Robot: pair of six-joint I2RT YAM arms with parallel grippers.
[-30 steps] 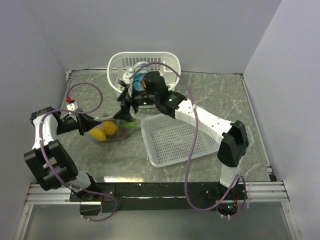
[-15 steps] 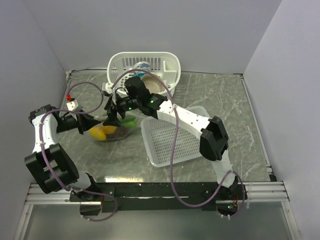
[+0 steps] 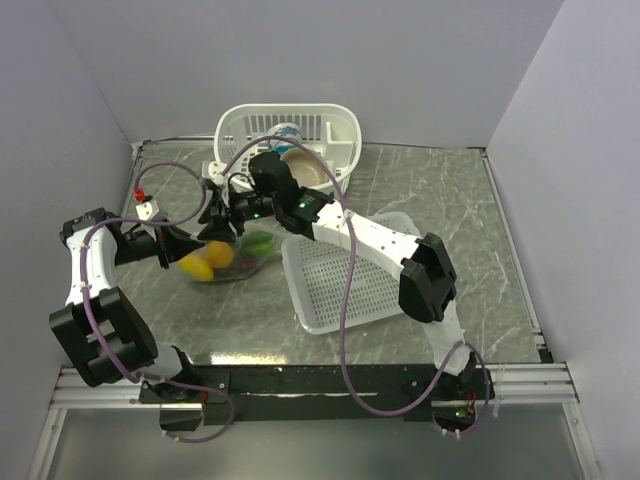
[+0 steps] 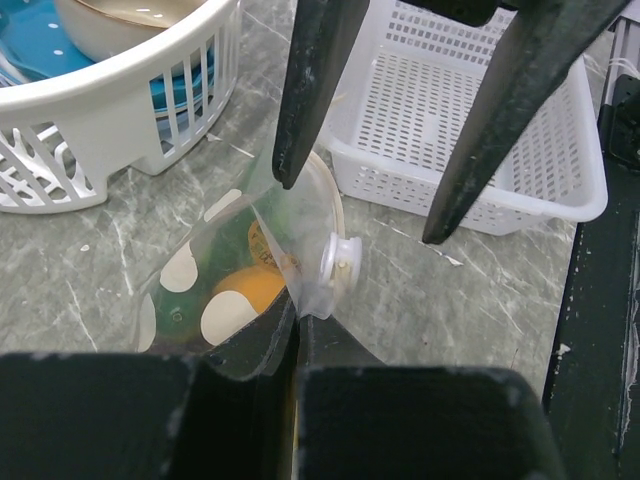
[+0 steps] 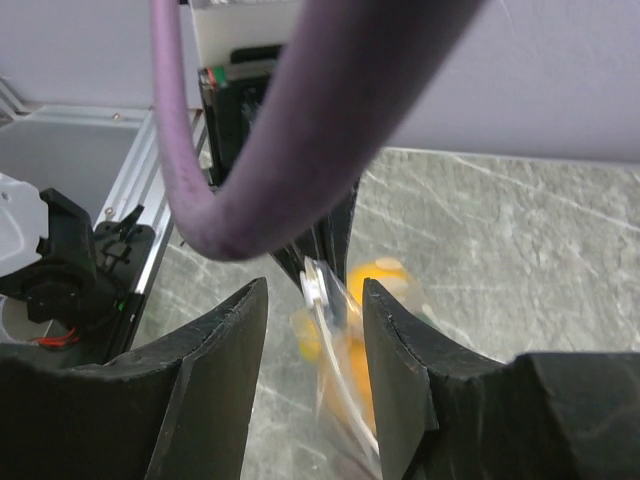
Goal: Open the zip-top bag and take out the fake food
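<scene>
Grey marbled tabletop (image 3: 450, 210) carries everything, boxed in by pale walls. Our left gripper (image 4: 297, 335) has its fingers pressed together on an edge of the clear, dot-printed zip-top plastic bag (image 4: 190, 270), right beside the small white zip slider (image 4: 338, 262). Our right gripper (image 4: 360, 208) hangs over that same edge with its fingers spread, one tip touching the film and the other apart from it; nothing is pinched there yet. Seen from above, the bag is toward nine o'clock of the table's middle. The fake food is inside it: a yellow plastic fruit (image 3: 197, 268), an orange plastic fruit (image 3: 220, 254) and green pieces (image 3: 260, 243).

We judge the main risk to be a bad bite. If the spread fingers close on both walls, or on the slider, pulling would drag the bag instead of parting the zip. The thin film could also slip from the left pinch.

At three o'clock of the bag, just beside it, sits a flat white plastic mesh tray (image 4: 530, 205). At twelve o'clock stands a tall white slotted basket (image 4: 110, 110) holding a blue bowl (image 4: 35, 45) and a beige bowl (image 4: 130, 18). The left arm's purple cable (image 5: 300, 120) hides much of the right wrist view.
</scene>
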